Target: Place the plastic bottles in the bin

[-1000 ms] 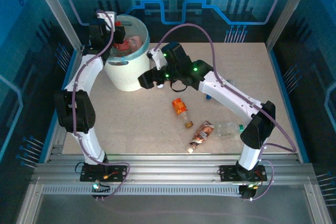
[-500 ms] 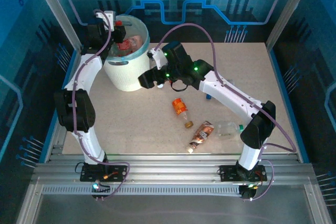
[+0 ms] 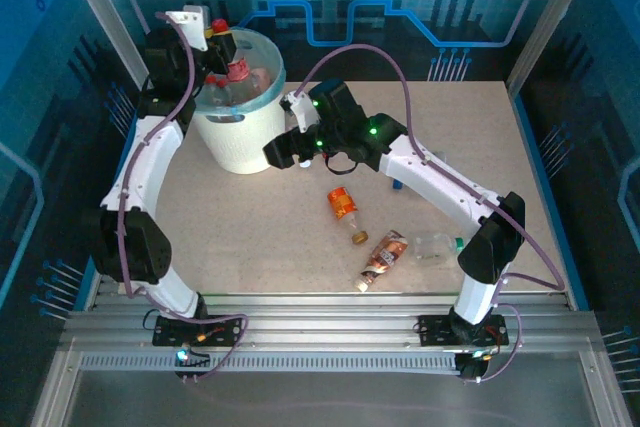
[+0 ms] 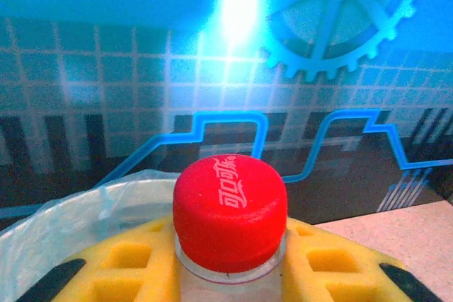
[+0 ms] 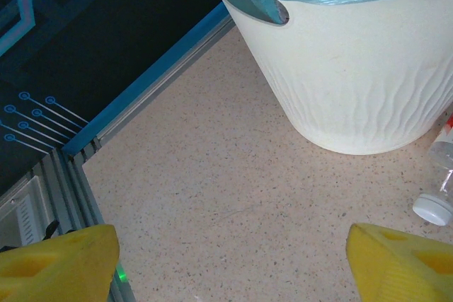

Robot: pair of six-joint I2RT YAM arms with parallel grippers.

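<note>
While left pincer (image 3: 228, 55) hovers seemingly over bin (image 3: 245, 147), red-capped bottle (image 4: 230, 203) clamped within.

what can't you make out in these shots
Top view: what lies in the bin; too small, left gripper in the way.
Left wrist: held bottle below its neck, cut by the bottom edge.
Right wrist: white-capped bottle, cut by the right edge.

A speckled beige table (image 3: 250, 237) sits before a blue gear-printed backdrop (image 4: 340, 33).
</note>
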